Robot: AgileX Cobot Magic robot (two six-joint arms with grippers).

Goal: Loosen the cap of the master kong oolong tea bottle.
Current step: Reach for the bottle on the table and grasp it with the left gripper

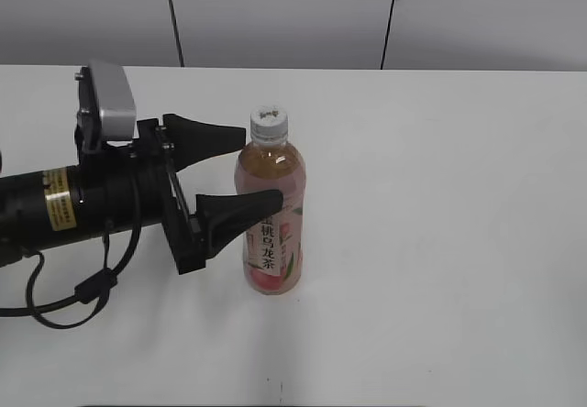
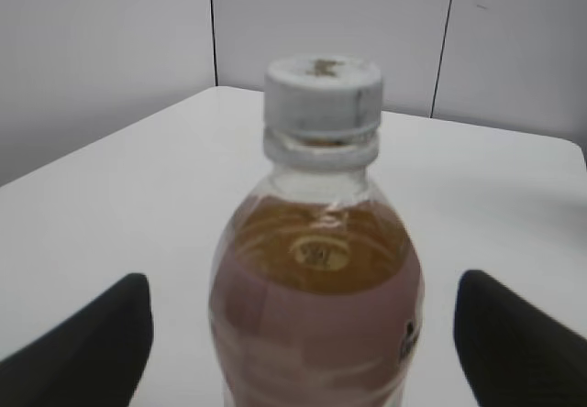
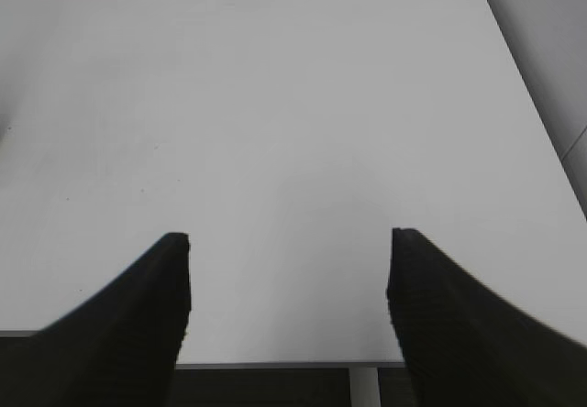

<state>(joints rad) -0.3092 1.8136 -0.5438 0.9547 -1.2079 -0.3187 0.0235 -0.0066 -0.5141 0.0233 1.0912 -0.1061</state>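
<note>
The slim clear plastic bottle of amber tea with a pink label (image 1: 271,214) stands upright on the white table (image 1: 440,242). It looks full, so a bit heavy, smooth and slippery. Its small white ribbed cap (image 1: 270,123) gives better grip. The left gripper (image 1: 259,170) is wide apart, probably around the bottle's body, not touching. The right gripper (image 3: 289,279) is apart too, far away.

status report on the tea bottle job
Left gripper open, straddling oolong tea bottle, no contact. Right gripper open, empty. Cap on. Nothing blocking.
</note>
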